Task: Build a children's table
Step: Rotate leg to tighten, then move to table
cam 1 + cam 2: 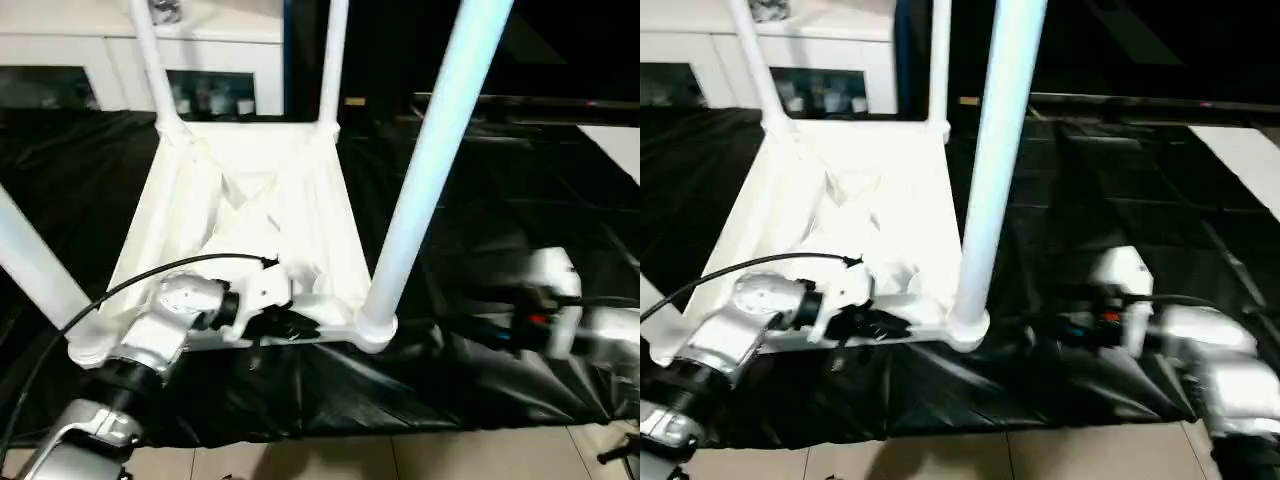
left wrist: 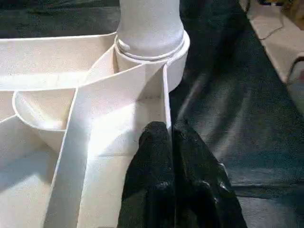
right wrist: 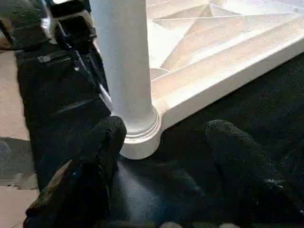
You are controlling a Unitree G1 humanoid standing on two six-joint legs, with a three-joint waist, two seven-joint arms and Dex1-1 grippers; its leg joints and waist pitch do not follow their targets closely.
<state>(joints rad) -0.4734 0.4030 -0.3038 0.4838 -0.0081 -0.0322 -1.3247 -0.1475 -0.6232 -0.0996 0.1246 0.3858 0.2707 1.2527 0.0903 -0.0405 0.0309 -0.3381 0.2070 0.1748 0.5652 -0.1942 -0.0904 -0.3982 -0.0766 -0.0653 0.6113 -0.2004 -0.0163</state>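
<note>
The white table top lies upside down on a black sheet, ribbed underside facing up. A white tube leg stands in each corner socket: the near right leg, the near left leg, and two far legs. My left gripper is at the top's near edge, its fingers shut on the thin rim wall beside the near right socket. My right gripper hovers low over the sheet just right of that socket, open, with nothing between its fingers.
The black sheet covers the work surface, with tiled floor along its near edge. A white cabinet with glass doors stands behind. A black cable arcs over my left forearm.
</note>
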